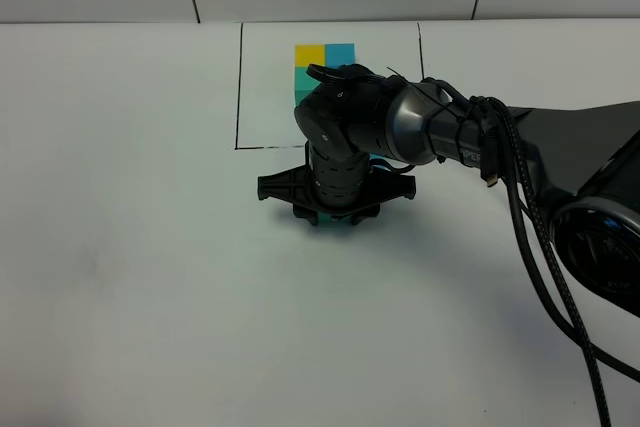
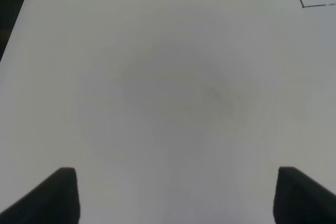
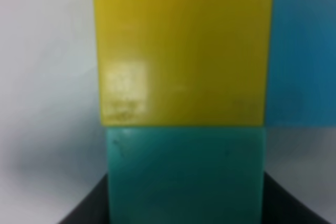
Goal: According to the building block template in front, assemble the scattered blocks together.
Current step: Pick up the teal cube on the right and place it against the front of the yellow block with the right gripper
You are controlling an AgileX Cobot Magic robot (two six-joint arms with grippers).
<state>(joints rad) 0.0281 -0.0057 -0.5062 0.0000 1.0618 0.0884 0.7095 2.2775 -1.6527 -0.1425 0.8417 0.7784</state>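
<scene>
The right gripper (image 1: 335,215) points straight down at the white table (image 1: 130,247), just in front of the black-lined frame that holds the building block template (image 1: 322,65). From its wrist camera the teal-green block (image 3: 185,174) sits right between the two dark fingers (image 3: 86,211), one at each side of it; whether the pads actually press on it I cannot tell, though the gap is about one block wide. Beyond the fingertips the yellow block (image 3: 184,45) lies flush against the far face of the teal-green one, and the blue block (image 3: 302,51) touches the yellow block's side — an L of three. The left gripper (image 2: 176,195) hangs over bare table, its fingers spread wide with nothing between them, and only a corner of the frame line (image 2: 310,1) shows far ahead of it.
</scene>
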